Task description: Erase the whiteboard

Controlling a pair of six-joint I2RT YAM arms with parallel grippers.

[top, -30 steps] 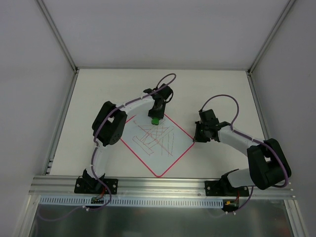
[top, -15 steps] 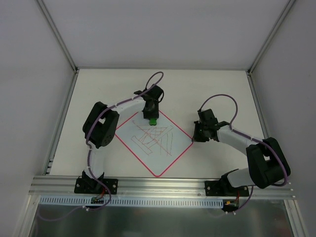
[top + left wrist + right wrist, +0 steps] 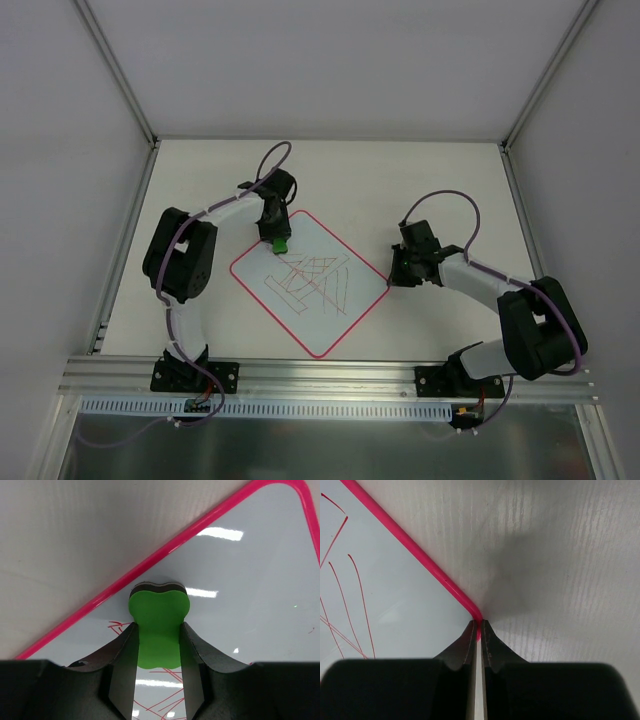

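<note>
The whiteboard [image 3: 310, 282] lies flat on the worktop [image 3: 440, 180] between the two arms, turned cornerwise, with red and dark scribbles across its middle. The left gripper [image 3: 157, 627] is closed firmly on a green eraser [image 3: 159, 609], whose dark pad sits on the board just inside the pink border at the far-left edge, clear of most of the marks. The right gripper [image 3: 478, 626] is closed to a thin slit at the board's right corner and seems to pinch the rim there, though the wrist view is too tight to be sure it has real purchase.

That hold is the weak point. If it is only a light nip on a rounded corner, a hard wiping stroke could drag or spin the board across the smooth worktop, and the marks would be smeared instead of cleared. Starting so close to the border, the eraser could also ride over the rim and catch. Too little downward pressure would leave ink behind.
</note>
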